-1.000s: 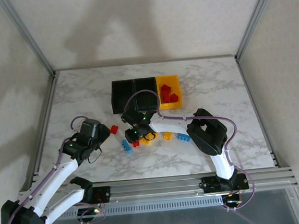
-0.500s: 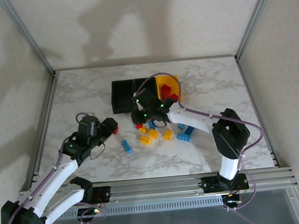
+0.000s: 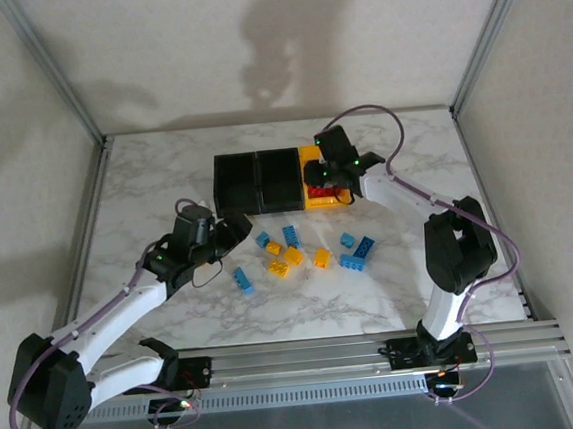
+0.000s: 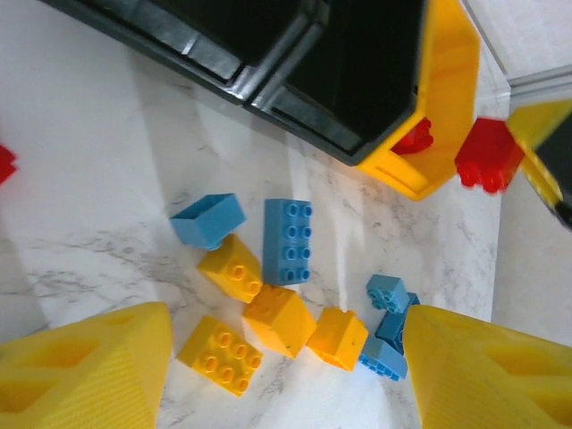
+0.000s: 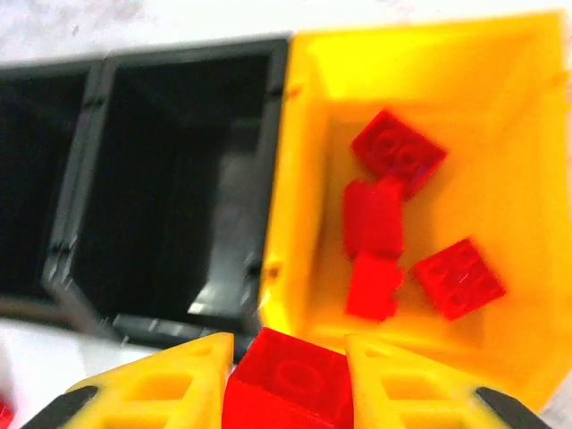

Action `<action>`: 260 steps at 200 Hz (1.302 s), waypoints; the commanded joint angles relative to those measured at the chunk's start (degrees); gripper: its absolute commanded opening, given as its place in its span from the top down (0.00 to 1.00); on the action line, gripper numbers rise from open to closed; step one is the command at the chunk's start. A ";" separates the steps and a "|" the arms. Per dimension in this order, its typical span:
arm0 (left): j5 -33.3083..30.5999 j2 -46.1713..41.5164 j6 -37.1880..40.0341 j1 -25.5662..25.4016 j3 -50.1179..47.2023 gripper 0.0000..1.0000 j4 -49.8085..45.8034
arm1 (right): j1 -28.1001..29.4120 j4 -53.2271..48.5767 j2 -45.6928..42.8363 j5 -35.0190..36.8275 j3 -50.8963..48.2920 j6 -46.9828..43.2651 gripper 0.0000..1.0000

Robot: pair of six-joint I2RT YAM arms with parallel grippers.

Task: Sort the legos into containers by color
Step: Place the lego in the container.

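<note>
My right gripper is shut on a red lego and hangs over the near edge of the yellow container, which holds several red legos. From above, the right gripper sits over the yellow container, with two black containers to its left. My left gripper is open beside the loose pile. Its wrist view looks down on yellow legos and blue legos between the open fingers.
Loose yellow legos and blue legos lie scattered in front of the containers. One blue lego lies apart, nearer the left arm. A red lego shows at the left edge of the left wrist view. Metal frame posts border the table.
The right gripper has carried the red lego from the pile back to the yellow container. The left arm has swung right and forward, up to the pile.
</note>
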 commanded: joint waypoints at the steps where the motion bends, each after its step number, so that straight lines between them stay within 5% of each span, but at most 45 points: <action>1: -0.36 1.81 0.68 -1.25 2.37 0.31 2.53 | -2.44 2.61 4.43 2.41 4.74 -0.92 0.68; 114: -4.43 0.40 0.69 -1.53 1.09 0.31 -1.56 | -6.27 -2.37 22.80 13.48 25.01 -3.07 0.65; 155: -5.33 0.33 0.48 -1.42 0.49 0.31 -2.49 | -6.28 -2.61 23.23 13.83 25.73 -3.46 0.54; 212: -10.03 -1.07 -1.33 -1.05 0.15 0.30 -6.44 | -4.96 -2.12 15.77 11.24 23.30 -3.92 0.52; 260: -15.32 -1.43 -1.93 2.08 -0.30 0.28 -13.11 | -0.95 3.87 0.32 1.98 6.94 -3.30 0.49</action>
